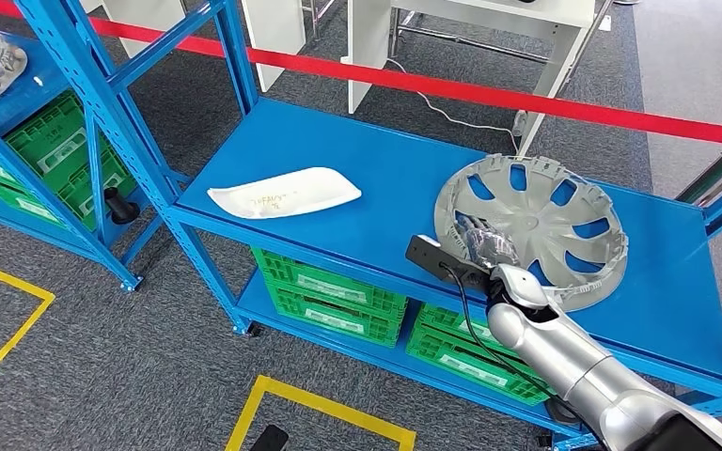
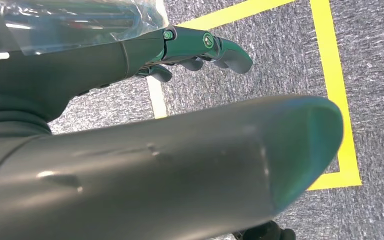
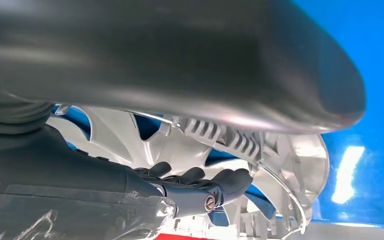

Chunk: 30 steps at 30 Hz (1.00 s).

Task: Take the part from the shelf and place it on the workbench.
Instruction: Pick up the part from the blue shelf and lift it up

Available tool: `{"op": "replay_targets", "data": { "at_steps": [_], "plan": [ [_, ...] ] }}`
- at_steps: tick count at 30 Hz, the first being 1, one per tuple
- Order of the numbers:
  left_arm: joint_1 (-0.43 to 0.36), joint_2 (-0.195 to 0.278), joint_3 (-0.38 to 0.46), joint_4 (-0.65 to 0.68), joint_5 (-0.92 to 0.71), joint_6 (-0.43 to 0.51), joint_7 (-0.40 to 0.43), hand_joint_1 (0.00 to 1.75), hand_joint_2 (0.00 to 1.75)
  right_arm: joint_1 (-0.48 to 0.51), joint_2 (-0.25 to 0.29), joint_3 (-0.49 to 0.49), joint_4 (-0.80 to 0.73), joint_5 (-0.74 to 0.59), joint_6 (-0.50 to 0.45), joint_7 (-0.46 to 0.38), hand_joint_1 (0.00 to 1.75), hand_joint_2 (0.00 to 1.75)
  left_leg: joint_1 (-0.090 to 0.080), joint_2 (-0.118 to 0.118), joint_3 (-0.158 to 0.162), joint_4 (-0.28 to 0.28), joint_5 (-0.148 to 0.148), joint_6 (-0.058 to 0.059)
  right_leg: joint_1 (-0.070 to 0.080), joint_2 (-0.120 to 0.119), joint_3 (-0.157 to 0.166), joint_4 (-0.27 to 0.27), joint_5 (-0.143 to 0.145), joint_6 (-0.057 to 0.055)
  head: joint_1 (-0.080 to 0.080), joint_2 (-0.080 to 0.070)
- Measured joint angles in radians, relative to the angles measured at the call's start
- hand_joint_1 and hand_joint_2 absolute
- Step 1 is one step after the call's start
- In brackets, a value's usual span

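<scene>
the right hand is open at the hubcap, its fingers through a spoke opening, thumb over the rim; likely light, stiff, brittle plastic.

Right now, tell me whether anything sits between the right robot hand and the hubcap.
Nothing visible does. The right robot hand is already at the hubcap, which lies on the blue shelf; in the right wrist view its fingers reach among the spokes, thumb over the rim. The white part lies well aside.
</scene>
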Motion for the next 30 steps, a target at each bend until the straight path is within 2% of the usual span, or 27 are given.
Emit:
{"op": "replay_targets", "data": {
  "at_steps": [13,17,30],
  "plan": [
    [0.000,0.000,0.000,0.000,-0.001,0.000,0.003,0.00,0.00,0.000,0.007,0.012,0.029,-0.004,0.006,0.005,0.00,0.00,0.000,0.000,0.000,0.000,0.000,0.000,0.000,0.000,0.000,0.000,0.000,0.000,0.000,0.000],
    [0.000,0.000,0.000,0.000,-0.001,0.000,0.003,0.00,0.00,0.000,0.009,0.010,0.035,-0.054,0.010,0.029,0.00,1.75,0.000,0.000,0.000,0.000,0.000,0.000,0.000,0.000,0.000,0.000,0.000,0.000,0.000,0.000],
    [0.000,0.000,0.000,0.000,-0.002,0.000,0.002,0.00,0.00,-0.005,0.010,-0.002,0.037,-0.140,0.009,0.026,0.00,1.75,0.000,0.000,0.002,0.000,0.000,0.000,0.000,0.000,0.002,0.000,0.000,0.000,0.000,0.000]
  ]
}}
